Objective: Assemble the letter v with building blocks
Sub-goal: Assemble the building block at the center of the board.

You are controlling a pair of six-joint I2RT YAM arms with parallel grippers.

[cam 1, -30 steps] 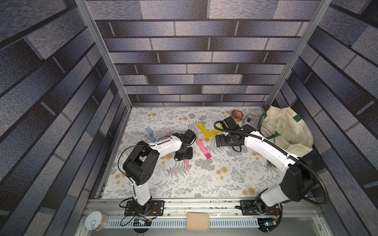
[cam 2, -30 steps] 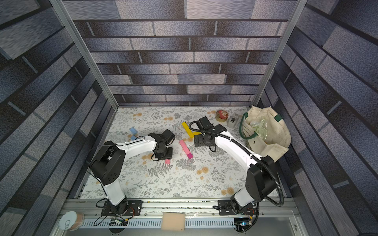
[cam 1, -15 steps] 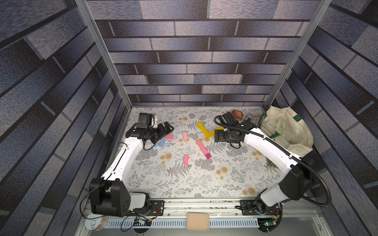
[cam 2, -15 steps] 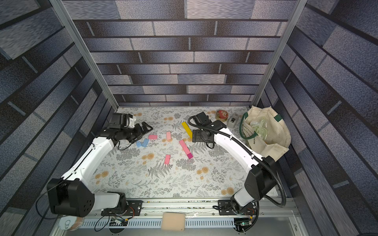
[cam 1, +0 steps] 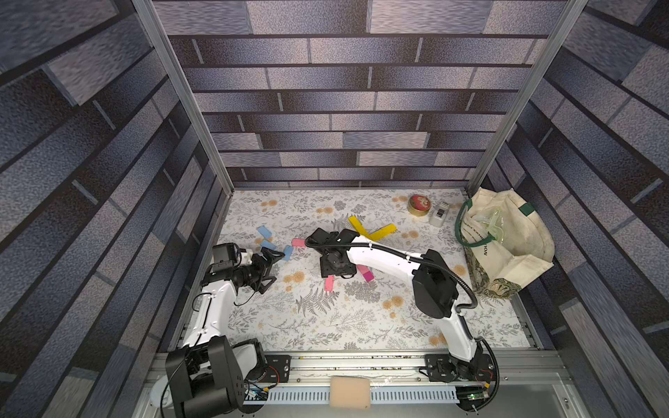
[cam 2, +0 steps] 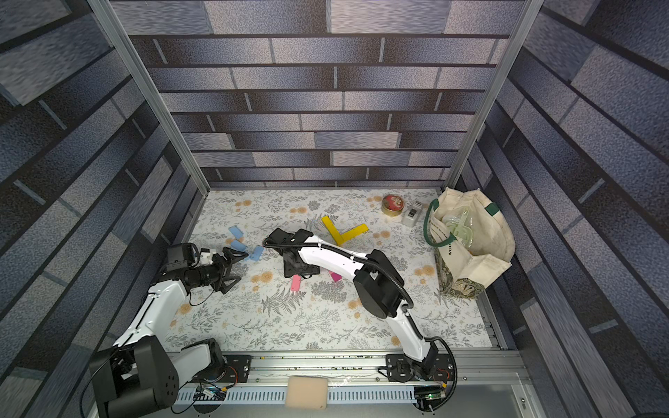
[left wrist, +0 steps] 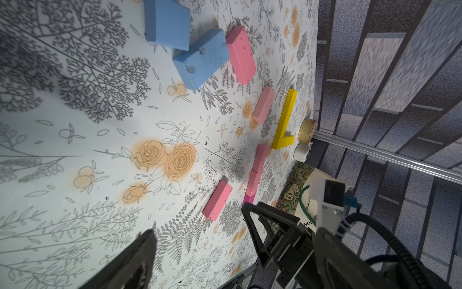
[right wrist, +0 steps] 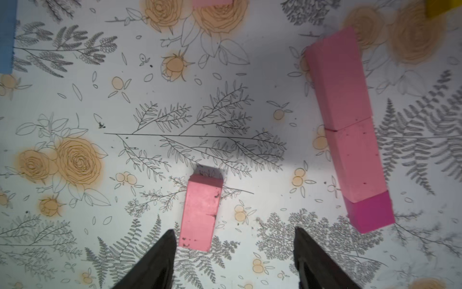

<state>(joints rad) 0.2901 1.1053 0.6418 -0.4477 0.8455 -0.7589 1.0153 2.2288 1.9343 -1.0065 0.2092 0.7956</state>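
The right gripper (right wrist: 233,230) hangs low over the middle of the desk (cam 1: 325,325). Its jaws are part-open and hold nothing. They straddle the near end of a lone pink brick (right wrist: 201,215), one fingertip seemingly against its corner and the other well clear, so the grip looks off-centre.

In a top view, a pink row (right wrist: 345,112) lies at the brick's 3 o'clock: two bricks end to end, capped by a magenta cube (right wrist: 370,212). I judge that slanted row to be one stroke of the V and the lone brick the start of the other.

Two yellow bricks (cam 1: 369,229) meet in an angle at the desk's 1 o'clock. At 9 o'clock the left gripper (cam 1: 276,267) is empty, jaws wide apart, just beside the blue bricks (cam 1: 268,244) and probably parked clear.
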